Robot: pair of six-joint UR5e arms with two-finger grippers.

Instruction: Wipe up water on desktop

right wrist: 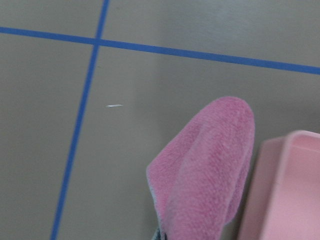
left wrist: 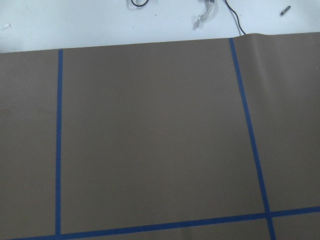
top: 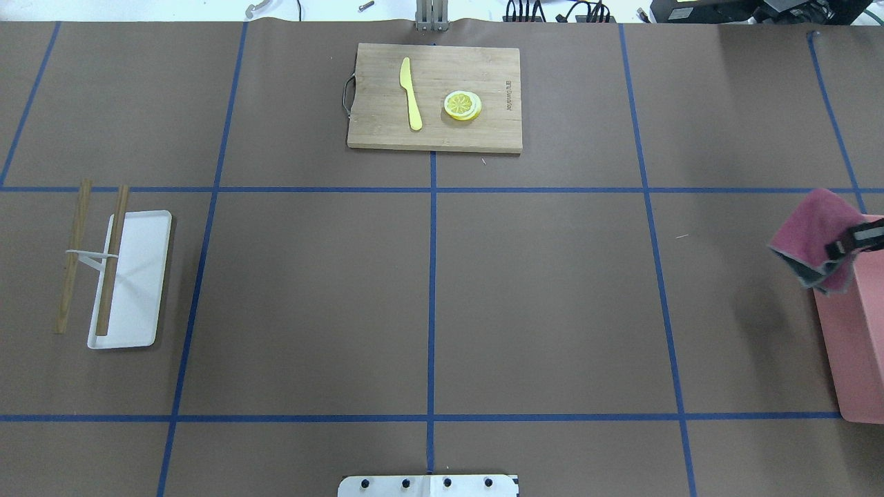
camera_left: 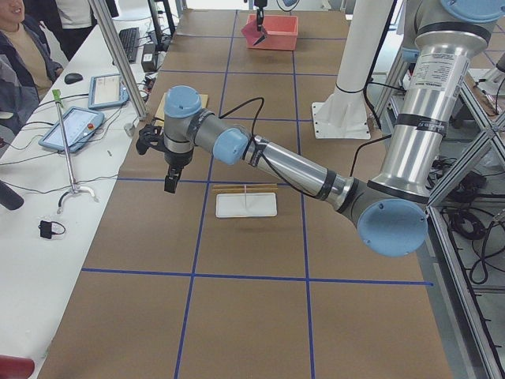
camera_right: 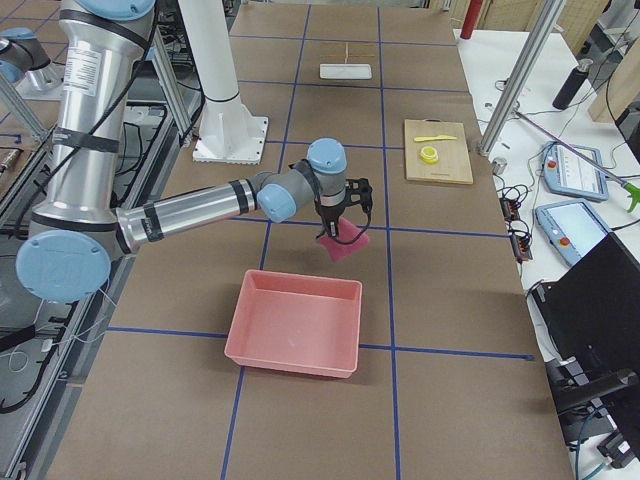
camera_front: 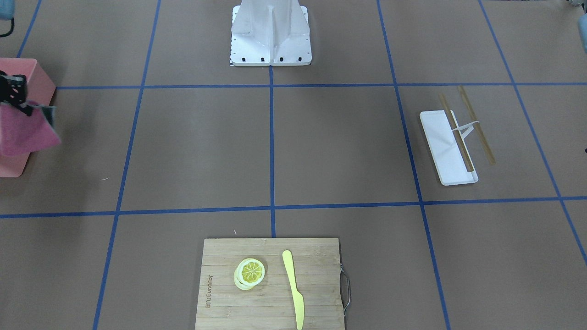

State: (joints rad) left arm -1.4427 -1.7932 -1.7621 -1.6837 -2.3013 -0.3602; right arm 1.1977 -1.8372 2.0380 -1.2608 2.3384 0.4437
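The desktop (top: 552, 304) is a wide brown surface crossed by blue tape lines; I see no water on it. My right gripper (top: 851, 243) is shut on a pink cloth (top: 809, 236) and holds it in the air over the left edge of a pink bin (top: 856, 345). The cloth hangs down in the right wrist view (right wrist: 210, 170) and in the front view (camera_front: 25, 130). My left gripper (camera_left: 170, 183) shows only in the exterior left view, above the desktop near a white tray; I cannot tell if it is open or shut.
A bamboo cutting board (top: 373, 128) at the far middle bears a yellow knife (top: 411, 93) and a lemon slice (top: 462, 105). A white tray (top: 138, 290) with two wooden chopsticks (top: 112, 259) lies at the left. The robot base (top: 428, 486) is at the near edge.
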